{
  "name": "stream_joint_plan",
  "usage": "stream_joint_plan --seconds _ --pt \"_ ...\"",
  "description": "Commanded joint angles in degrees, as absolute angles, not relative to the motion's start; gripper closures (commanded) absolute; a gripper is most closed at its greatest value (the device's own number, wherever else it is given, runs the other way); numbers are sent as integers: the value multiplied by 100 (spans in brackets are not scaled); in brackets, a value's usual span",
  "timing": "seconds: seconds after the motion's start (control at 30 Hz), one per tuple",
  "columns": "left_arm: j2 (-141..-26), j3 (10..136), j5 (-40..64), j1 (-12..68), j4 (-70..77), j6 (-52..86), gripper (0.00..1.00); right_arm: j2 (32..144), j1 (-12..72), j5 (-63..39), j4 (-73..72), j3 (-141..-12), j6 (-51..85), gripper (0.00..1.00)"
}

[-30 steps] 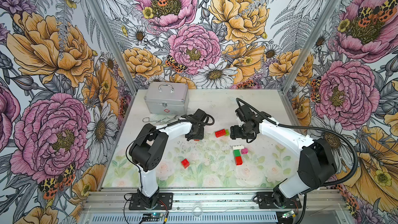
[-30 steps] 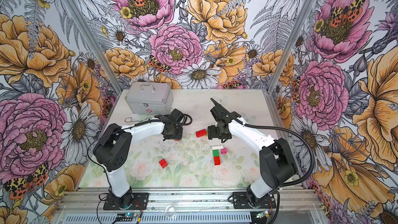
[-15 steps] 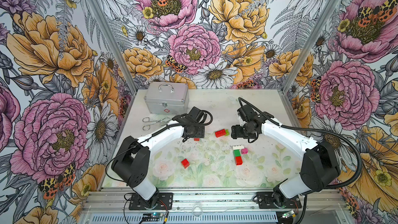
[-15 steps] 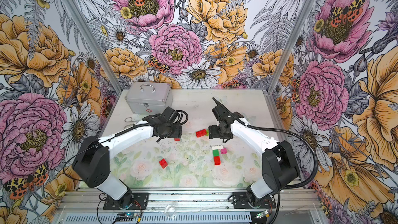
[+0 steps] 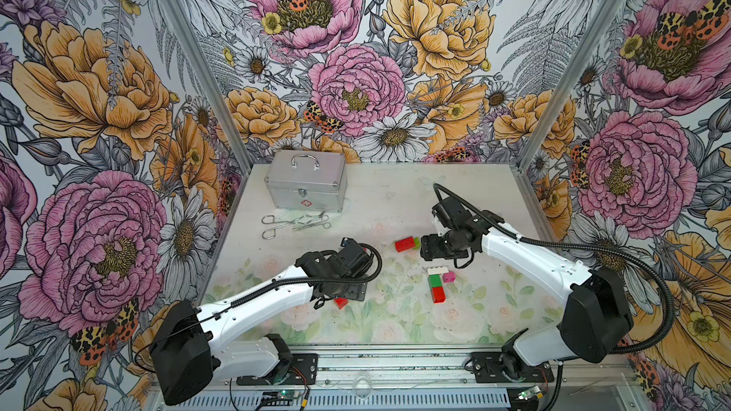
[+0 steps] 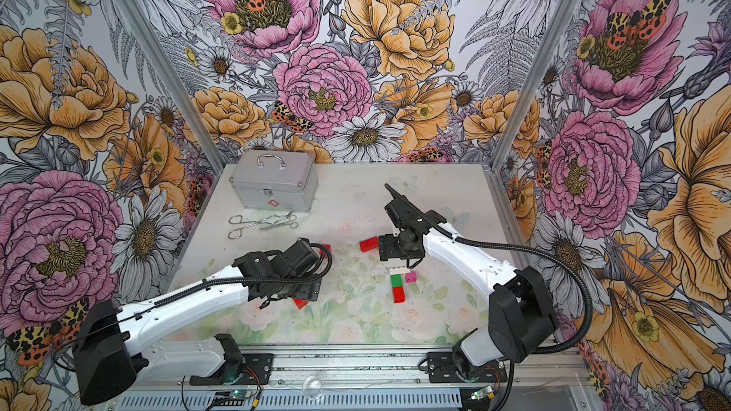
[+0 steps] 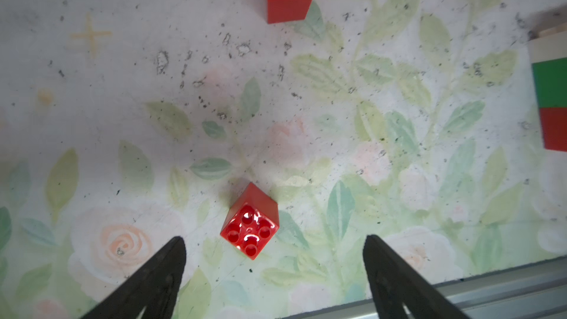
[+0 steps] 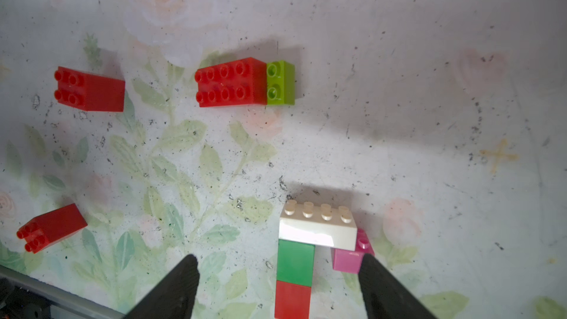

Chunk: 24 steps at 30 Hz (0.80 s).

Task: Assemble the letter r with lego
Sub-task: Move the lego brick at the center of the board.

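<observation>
Grippers open, nothing gripped
The left gripper (image 7: pixel 273 238) is seen with its fingers spread, a small red brick (image 7: pixel 250 228) lying loose on the mat (image 7: pixel 122 87) just ahead of them. The right gripper (image 8: pixel 278 256) is likewise spread wide, above a white brick (image 8: pixel 317 228) touched by a dark green brick (image 8: pixel 295 262) and a pink brick (image 8: pixel 346 259). In a top view this group is found right of centre, with a long red brick (image 5: pixel 403 245) and lime brick (image 5: pixel 417 241) joined above it.

A pale flower-printed tabletop (image 5: pixel 395 191) carries a silver metal case (image 5: pixel 306 187) and steel scissors (image 5: pixel 292 223). Small coloured lego bricks (image 5: pixel 435 280) lie scattered.
</observation>
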<state>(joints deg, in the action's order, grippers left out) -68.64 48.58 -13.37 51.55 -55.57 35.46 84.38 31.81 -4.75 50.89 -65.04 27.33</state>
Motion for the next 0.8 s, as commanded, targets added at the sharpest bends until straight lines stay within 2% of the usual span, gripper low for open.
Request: stream_joint_plan --seconds 0.0,0.23,0.5,0.77 --pt "-6878 4781 -1768 5344 -5664 3911 4 8257 3345 -360 5045 -6439 2777 16" --pt "-7389 4691 -1920 5367 -5538 3920 5 7640 3703 -1082 4850 -5902 3082 16" --pt "-7232 4160 -1581 5278 -4976 3929 14 6614 3788 -1686 4799 -5486 3404 16" --pt "-7275 4078 -1530 5274 -4699 3743 21 6441 3797 -1749 4794 -5400 3452 16"
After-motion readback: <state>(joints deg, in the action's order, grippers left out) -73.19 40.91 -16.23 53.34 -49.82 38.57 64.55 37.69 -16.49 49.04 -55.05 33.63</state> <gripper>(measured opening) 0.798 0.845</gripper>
